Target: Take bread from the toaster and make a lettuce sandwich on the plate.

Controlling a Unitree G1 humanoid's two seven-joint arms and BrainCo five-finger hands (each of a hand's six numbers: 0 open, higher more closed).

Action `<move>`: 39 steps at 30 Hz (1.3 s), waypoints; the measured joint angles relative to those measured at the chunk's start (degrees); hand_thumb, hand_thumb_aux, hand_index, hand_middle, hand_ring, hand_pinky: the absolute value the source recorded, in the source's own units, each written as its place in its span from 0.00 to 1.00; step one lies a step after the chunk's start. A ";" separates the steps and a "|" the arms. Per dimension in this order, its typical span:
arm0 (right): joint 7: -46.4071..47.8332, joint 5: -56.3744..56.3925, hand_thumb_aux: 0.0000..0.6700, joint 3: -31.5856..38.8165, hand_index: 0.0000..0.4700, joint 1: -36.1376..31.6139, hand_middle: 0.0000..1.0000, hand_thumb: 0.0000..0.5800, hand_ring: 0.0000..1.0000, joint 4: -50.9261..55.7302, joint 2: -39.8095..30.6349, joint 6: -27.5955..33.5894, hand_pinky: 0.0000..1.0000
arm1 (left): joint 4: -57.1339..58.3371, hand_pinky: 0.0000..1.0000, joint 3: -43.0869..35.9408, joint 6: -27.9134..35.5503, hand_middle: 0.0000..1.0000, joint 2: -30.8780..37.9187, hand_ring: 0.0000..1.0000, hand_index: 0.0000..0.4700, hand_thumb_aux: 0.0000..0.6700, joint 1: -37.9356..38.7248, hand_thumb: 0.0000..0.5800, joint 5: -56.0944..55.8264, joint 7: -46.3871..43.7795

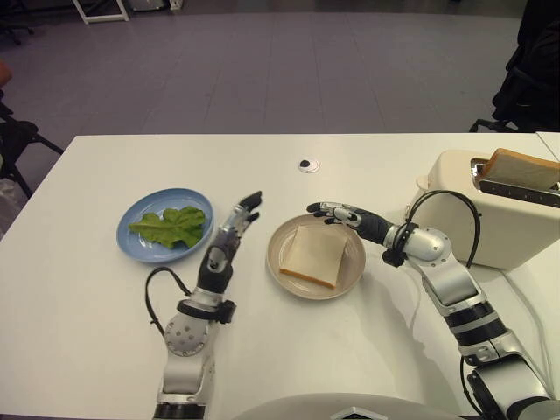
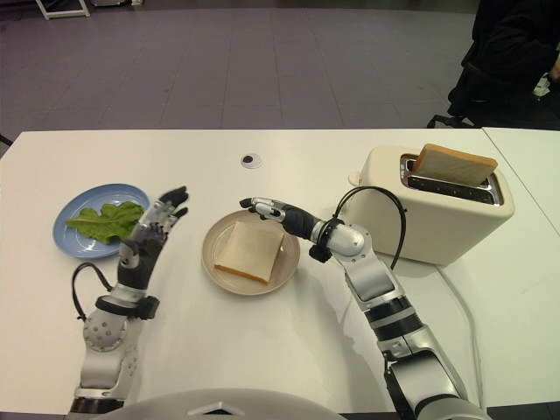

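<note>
A slice of white bread (image 1: 313,255) lies on the beige plate (image 1: 282,271) in the middle of the table. A second slice (image 1: 522,168) stands up in a slot of the cream toaster (image 1: 477,219) at the right. A green lettuce leaf (image 1: 171,225) rests on the blue plate (image 1: 131,242) at the left. My right hand (image 1: 339,213) hovers over the far edge of the beige plate, fingers extended and holding nothing. My left hand (image 1: 229,236) is raised between the two plates, fingers stretched out and empty.
A small round black and white object (image 1: 304,164) lies on the white table (image 1: 79,297) behind the plates. A black cable loops beside the toaster (image 2: 376,197). The table's far edge runs behind it, with grey floor beyond.
</note>
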 measured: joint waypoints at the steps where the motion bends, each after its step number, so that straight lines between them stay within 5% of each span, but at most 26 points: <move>1: -0.22 -0.01 0.00 -0.54 0.00 0.02 0.00 0.00 0.00 -0.32 0.06 -0.16 0.00 | -0.52 0.00 1.44 0.82 0.00 0.88 0.00 0.00 0.00 -0.44 0.00 0.77 0.48; 7: -1.04 3.14 0.00 -7.01 0.00 4.44 0.00 0.00 0.00 -7.29 0.21 -5.28 0.00 | 8.76 0.00 12.79 4.45 0.00 17.79 0.00 0.00 0.00 -8.89 0.00 20.18 8.14; 10: -1.02 6.14 0.00 -10.04 0.00 9.79 0.00 0.00 0.00 -13.48 0.19 -7.89 0.00 | 24.89 0.00 9.32 2.29 0.00 28.53 0.00 0.00 0.00 -17.03 0.00 35.35 14.42; 16: -0.96 6.73 0.00 -10.46 0.00 13.40 0.00 0.00 0.00 -15.60 0.51 -8.67 0.00 | 54.98 0.00 -2.37 -1.32 0.00 36.98 0.00 0.01 0.01 -28.92 0.02 50.47 26.96; 18: -0.92 6.88 0.00 -10.50 0.00 13.45 0.00 0.00 0.00 -15.80 0.70 -8.77 0.00 | 60.98 0.00 -5.02 -2.42 0.00 37.44 0.00 0.14 0.14 -30.94 0.26 51.69 29.42; 19: -0.86 7.00 0.00 -10.52 0.00 13.46 0.00 0.00 0.00 -15.84 0.76 -8.78 0.00 | 62.77 0.00 -6.06 -2.77 0.00 37.44 0.00 0.15 0.15 -31.65 0.28 51.85 30.17; 21: -0.57 7.48 0.00 -10.66 0.00 13.49 0.00 0.00 0.00 -15.92 0.84 -8.79 0.00 | 66.41 0.00 -8.65 -3.74 0.00 37.40 0.00 0.29 0.29 -33.24 0.49 52.25 31.89; 23: -0.45 8.01 0.00 -11.17 0.00 13.50 0.00 0.00 0.00 -15.94 0.84 -8.79 0.00 | 69.02 0.00 -11.03 -4.37 0.00 37.21 0.00 0.56 0.56 -34.56 0.81 52.66 33.09; 25: -0.34 8.26 0.00 -11.53 0.00 13.50 0.00 0.00 0.00 -15.94 0.84 -8.79 0.00 | 70.53 0.00 -12.68 -4.45 0.00 37.09 0.00 0.69 0.69 -35.52 0.90 52.67 34.09; 26: -0.32 8.55 0.00 -11.57 0.00 13.50 0.00 0.00 0.00 -15.94 0.85 -8.79 0.00 | 71.18 0.00 -13.26 -4.63 0.00 36.94 0.00 0.90 0.90 -36.11 0.99 52.66 34.49; 28: -0.31 8.57 0.00 -11.60 0.00 13.50 0.00 0.00 0.00 -15.95 0.87 -8.79 0.00 | 72.41 0.00 -14.34 -5.15 0.00 36.43 0.00 1.00 1.00 -37.55 1.00 52.28 35.22; 39: -0.20 8.61 0.00 -11.62 0.00 13.48 0.00 0.00 0.00 -15.40 1.25 -8.83 0.00 | 74.17 0.00 -16.96 -8.05 0.00 35.93 0.00 1.00 1.00 -38.62 1.00 49.08 36.62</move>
